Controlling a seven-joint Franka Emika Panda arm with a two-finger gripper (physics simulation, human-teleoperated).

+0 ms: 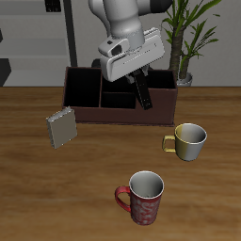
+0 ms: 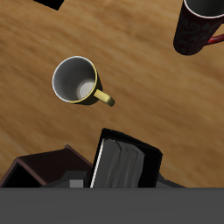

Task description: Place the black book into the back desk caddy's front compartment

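The table (image 1: pixel 38 188) carries everything, and at its back stands the caddy (image 1: pixel 80 94), a low reddish-brown box with a black inside split by dividers. The arm hangs over it, with the gripper (image 1: pixel 141 87) above the caddy's middle.

The black book (image 1: pixel 143 94) is in the gripper, off the table and tilted, its lower end hanging at or just above the caddy's front wall. The wrist view shows the book (image 2: pixel 127 162) close up, edge-on below the camera, with a corner of the caddy (image 2: pixel 48 166) beside it. The fingers themselves show only in part in both views, so how wide they stand cannot be read directly; since the book is held aloft under the hand, I judge them closed on it.

So the pick-up and the carry look done. What is left is lining the book up over the front compartment, lowering it in and letting go. Whether its lower edge is already inside a compartment cannot be told.

Smaller things stay clear of this: the grey book (image 1: pixel 62 129) leaning in front of the caddy, the yellow mug (image 1: pixel 188 140), and the red mug (image 1: pixel 143 196) nearest the front edge.
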